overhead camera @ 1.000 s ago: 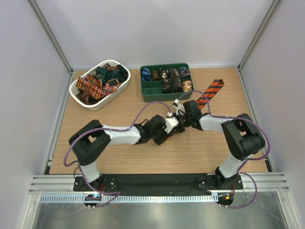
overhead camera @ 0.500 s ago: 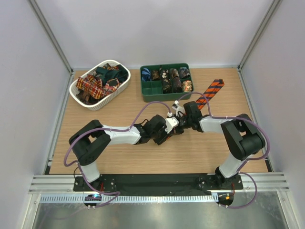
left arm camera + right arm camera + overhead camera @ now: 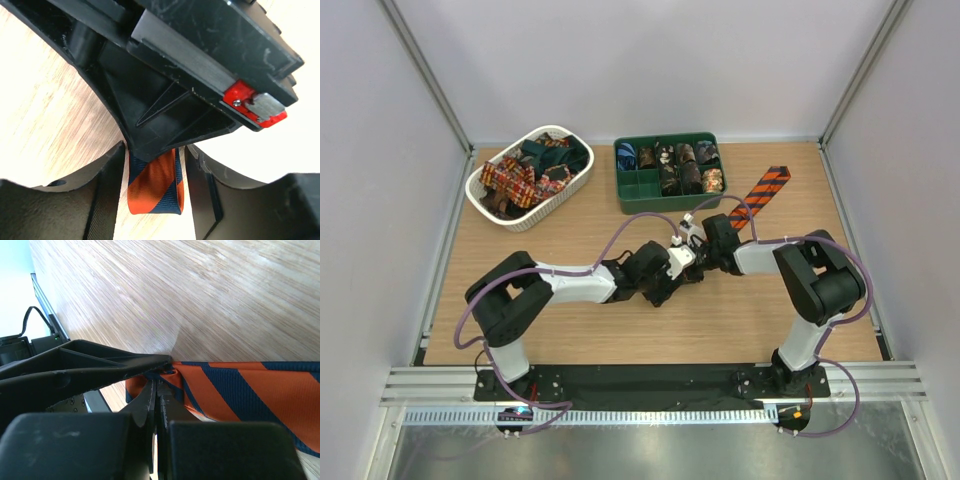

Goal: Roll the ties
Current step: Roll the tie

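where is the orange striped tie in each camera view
top external: the orange striped tie runs from the grippers up to right of centre.
left wrist: its folded end, bottom centre, inside the left gripper.
right wrist: across the lower right.
shared landmark: the right gripper pinching the fold.

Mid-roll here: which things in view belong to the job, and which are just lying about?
Job: striped tie, pinched by the right gripper; left gripper, open around its fold; loose ties in the white basket.
Lying about: the white basket itself; green tray.
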Motion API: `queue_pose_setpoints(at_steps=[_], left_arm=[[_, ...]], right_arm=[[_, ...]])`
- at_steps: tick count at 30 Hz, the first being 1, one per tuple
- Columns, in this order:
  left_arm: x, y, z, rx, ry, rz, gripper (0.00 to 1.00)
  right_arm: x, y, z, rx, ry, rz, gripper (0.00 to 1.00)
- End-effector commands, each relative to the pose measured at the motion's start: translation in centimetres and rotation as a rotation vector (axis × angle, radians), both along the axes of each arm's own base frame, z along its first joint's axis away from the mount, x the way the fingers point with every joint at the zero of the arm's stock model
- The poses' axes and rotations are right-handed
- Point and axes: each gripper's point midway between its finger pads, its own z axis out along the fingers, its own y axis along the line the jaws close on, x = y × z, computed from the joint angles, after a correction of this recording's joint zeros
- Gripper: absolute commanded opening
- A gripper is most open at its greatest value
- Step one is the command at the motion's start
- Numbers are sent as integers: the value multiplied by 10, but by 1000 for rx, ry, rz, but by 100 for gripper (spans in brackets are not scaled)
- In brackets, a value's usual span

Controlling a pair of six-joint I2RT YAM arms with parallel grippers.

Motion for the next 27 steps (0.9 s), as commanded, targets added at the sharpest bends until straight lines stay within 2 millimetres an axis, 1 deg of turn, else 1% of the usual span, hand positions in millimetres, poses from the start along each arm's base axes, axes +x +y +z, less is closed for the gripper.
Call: queue_pose_setpoints(at_steps=[1,3,8,11,12,13,16,18,19,22,23,24,26,27], left_arm=[[-3,5,-7,46,29,4,53],[-1,2,-3,48,25,-6,53],[3,0,-10,64,34,-4,49],[6,-2,-11,53,48,7,44],[6,-2,-11,49,59,4,40],[5,-2,-12,47,64,4,38],[1,3,-15,55,71,5,35],[0,6,-15,51,70,11,34],[-2,8,-18,54,76,13,33],[-6,11,-21,57,83,16,31],[-5,11,-22,54,85,20,31],[-6,12,-23,57,83,22,31],[-4,14,-24,62,75,32,31],[-2,15,-24,67,70,40,31]], right_arm=[[6,-3,-5,-42,-31,-2,1],[5,-3,-5,-39,-33,-1,1],[4,-2,-2,-34,-36,5,1],[4,-2,-2,-35,-39,3,1],[5,-3,-1,-34,-41,1,1],[5,-3,-1,-35,-42,1,1],[8,-2,3,-30,-52,-7,2],[9,-3,6,-28,-55,-16,5],[12,-3,9,-26,-61,-21,5],[18,-4,17,-20,-72,-42,12],[22,-6,19,-20,-79,-53,14],[26,-11,21,-24,-81,-75,16],[38,-23,30,-46,-116,-142,20],[48,-36,34,-55,-120,-201,21]])
